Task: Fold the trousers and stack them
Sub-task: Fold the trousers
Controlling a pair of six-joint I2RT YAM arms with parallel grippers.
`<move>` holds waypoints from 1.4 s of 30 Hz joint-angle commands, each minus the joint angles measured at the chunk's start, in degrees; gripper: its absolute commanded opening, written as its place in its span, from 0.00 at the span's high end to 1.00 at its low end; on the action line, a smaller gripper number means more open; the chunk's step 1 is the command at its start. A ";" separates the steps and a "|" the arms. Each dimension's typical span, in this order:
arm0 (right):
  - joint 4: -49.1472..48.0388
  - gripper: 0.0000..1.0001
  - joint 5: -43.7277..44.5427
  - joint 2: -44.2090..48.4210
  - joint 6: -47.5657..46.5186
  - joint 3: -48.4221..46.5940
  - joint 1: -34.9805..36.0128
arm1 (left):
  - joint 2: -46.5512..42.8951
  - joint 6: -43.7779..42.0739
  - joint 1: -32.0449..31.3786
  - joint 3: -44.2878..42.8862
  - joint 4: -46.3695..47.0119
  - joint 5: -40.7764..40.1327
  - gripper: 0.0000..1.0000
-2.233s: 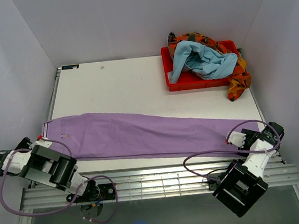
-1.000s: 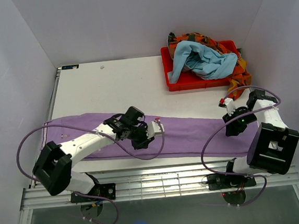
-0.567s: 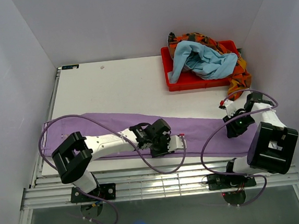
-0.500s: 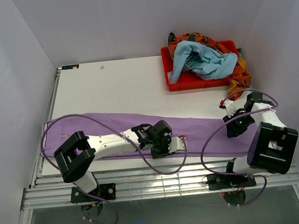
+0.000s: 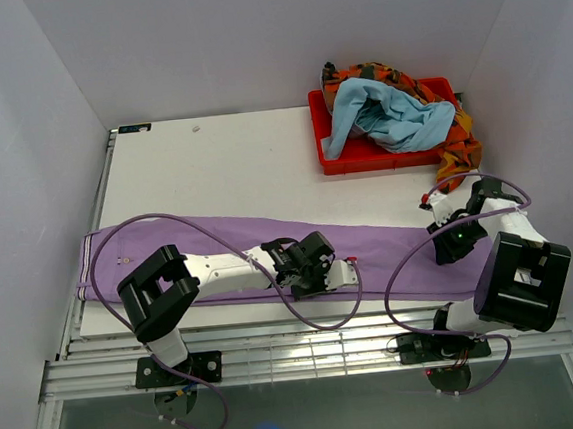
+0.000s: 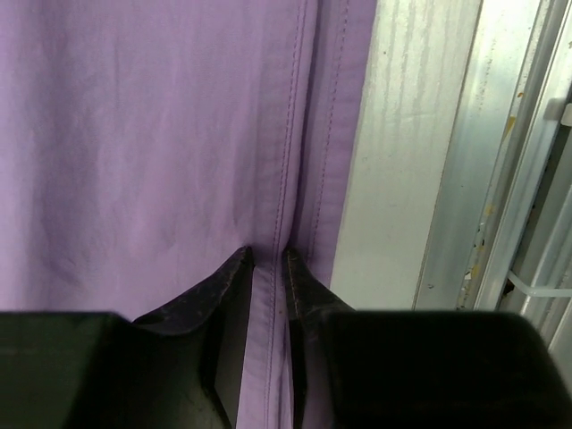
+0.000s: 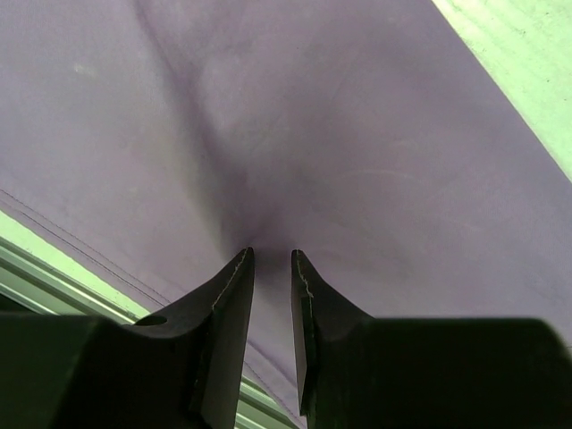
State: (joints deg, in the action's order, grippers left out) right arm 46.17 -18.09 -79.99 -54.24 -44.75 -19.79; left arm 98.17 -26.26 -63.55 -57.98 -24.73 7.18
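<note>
1. Where the white table (image 5: 222, 170) meets the arms, the long lilac soft-cloth trousers (image 5: 375, 245) are laid out flat along its near edge. The waistband (image 5: 87, 257) with its pale stripes is at the left end, and the leg ends are under the right arm.
2. The cloth is seen smooth over most of its length. A stitched seam (image 6: 284, 134) is shown running just beside the near hem.
3. The left gripper (image 6: 268, 259) is lowered onto that hem about midway along the trousers. Its fingers are set narrowly apart with the seam strip between them; whether the cloth is actually pinched cannot be told.
4. The right gripper (image 7: 271, 259) is closed to a slim gap on the trousers near the leg end, and creases are drawn into that gap.
5. At the far right corner, a red plastic tray (image 5: 382, 161) is heaped with a pale blue garment (image 5: 388, 115) and an orange patterned cloth (image 5: 457, 154).
6. Against the view of a second ago, the left gripper is found further right and nearer the table's front edge. The right gripper is hardly shifted, and the trousers are left lying as before.
</note>
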 commanded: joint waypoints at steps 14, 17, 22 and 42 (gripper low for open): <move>-0.47 0.72 -0.02 0.36 -0.43 0.28 0.19 | -4.65 -0.90 -0.26 -5.74 -3.56 3.79 1.00; -0.47 0.73 0.24 0.71 -0.25 -0.24 0.19 | -6.41 -0.46 -0.26 -6.80 -7.51 8.71 1.00; 0.67 0.73 0.42 1.85 -0.43 -1.56 0.19 | -6.07 -1.51 -0.35 -4.78 -8.84 14.09 1.00; 5.95 0.58 5.60 3.17 -0.87 -6.21 -3.40 | 12.39 5.08 5.53 -4.77 -3.13 12.77 1.00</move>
State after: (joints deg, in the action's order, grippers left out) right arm 51.09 -14.31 -76.77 -54.61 -47.31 -21.23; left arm 104.25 -22.92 -60.60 -63.79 -29.61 22.79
